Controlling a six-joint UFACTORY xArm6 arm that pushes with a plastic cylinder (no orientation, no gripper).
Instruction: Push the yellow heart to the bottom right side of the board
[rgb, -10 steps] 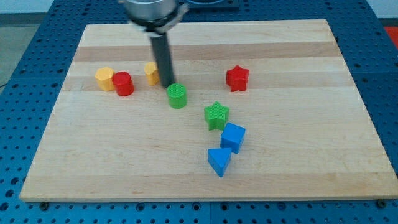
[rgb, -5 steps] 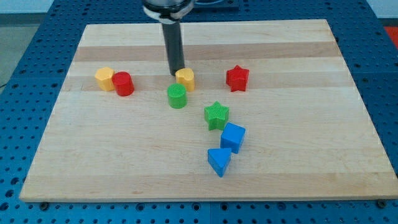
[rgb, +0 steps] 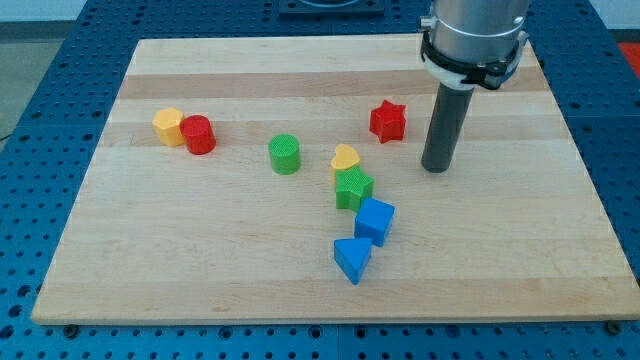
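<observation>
No writing shows anywhere. Nearest the view's bottom, left of my tip (rgb: 436, 169), sit the blue triangle (rgb: 351, 259) and blue cube (rgb: 375, 220), then the green star (rgb: 353, 188) touching the yellow heart (rgb: 345, 158). My tip touches nothing on the surface (rgb: 520, 230); the red star (rgb: 387, 121) lies just up-left.

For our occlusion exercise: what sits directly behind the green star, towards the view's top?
The yellow heart sits against the green star; the star hides the heart's lower edge.
</observation>
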